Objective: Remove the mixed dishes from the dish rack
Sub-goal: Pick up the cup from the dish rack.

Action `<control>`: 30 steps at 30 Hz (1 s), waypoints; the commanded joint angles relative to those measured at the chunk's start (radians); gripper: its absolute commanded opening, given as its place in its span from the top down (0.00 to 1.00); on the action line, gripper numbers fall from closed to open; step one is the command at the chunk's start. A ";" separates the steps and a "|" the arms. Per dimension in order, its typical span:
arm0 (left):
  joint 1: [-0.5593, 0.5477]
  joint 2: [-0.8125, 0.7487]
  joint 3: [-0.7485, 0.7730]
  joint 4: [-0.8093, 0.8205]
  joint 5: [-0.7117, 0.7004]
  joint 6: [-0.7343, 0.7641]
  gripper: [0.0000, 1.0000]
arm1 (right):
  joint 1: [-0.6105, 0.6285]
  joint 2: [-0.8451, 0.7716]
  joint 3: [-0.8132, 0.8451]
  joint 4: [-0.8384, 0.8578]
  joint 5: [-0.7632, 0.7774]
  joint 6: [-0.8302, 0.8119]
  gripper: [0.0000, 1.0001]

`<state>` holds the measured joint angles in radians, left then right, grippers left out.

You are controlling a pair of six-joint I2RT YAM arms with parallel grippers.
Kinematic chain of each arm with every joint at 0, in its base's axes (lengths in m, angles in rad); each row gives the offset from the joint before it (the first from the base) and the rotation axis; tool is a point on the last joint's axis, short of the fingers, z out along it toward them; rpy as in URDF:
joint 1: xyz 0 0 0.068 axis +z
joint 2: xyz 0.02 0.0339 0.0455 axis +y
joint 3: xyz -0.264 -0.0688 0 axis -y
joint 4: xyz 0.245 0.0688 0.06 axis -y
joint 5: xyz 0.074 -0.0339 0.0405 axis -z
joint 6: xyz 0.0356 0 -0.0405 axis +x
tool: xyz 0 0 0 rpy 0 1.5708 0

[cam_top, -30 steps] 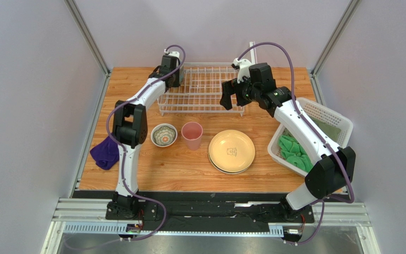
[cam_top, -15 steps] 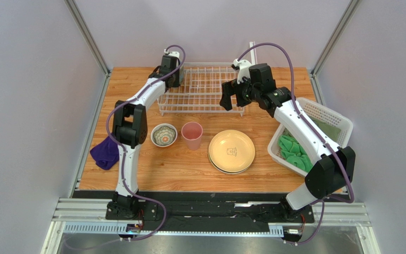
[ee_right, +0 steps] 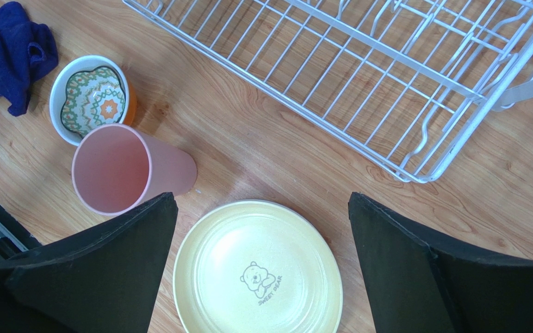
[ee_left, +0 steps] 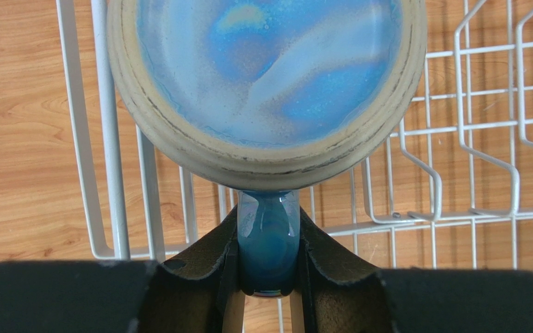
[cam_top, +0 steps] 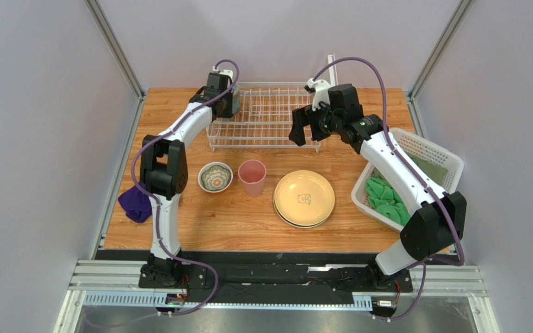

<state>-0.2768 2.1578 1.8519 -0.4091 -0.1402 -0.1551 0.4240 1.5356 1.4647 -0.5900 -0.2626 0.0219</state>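
My left gripper point(ee_left: 268, 223) is shut on the handle point(ee_left: 268, 243) of the blue mug point(ee_left: 269, 69), which is upside down over the left end of the white wire dish rack point(ee_left: 485, 139). In the top view the left gripper point(cam_top: 221, 97) hides part of the mug. My right gripper point(ee_right: 262, 201) is open and empty, held above the table by the rack's front right corner point(cam_top: 311, 142). On the table stand the cream-yellow plate point(ee_right: 259, 270), the pink tumbler point(ee_right: 113, 170) and the small white patterned bowl point(ee_right: 92, 97), with an orange rim point(ee_right: 132, 109) under the bowl.
A purple cloth point(cam_top: 136, 203) lies at the table's left edge. A white lattice basket point(cam_top: 429, 149) with green cloths point(cam_top: 385, 200) stands at the right. A second plate's edge point(cam_top: 281, 217) shows under the yellow plate point(cam_top: 304, 198).
My left arm's elbow has swung left and the left gripper has shifted slightly at the rack's left end. The right arm has barely moved.
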 commanded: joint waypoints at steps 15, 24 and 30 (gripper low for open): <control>0.007 -0.271 0.035 0.043 0.116 0.014 1.00 | -0.005 -0.040 0.006 0.024 -0.013 0.001 0.02; 0.011 -0.368 0.018 -0.023 0.286 0.006 1.00 | -0.014 -0.046 0.023 0.036 0.000 0.001 0.02; 0.048 -0.438 -0.019 -0.048 0.489 -0.049 1.00 | -0.027 -0.068 0.005 0.123 0.029 0.038 0.02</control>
<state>-0.2558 1.8534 1.8179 -0.5480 0.1669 -0.1608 0.4072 1.5341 1.4647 -0.5743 -0.2588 0.0330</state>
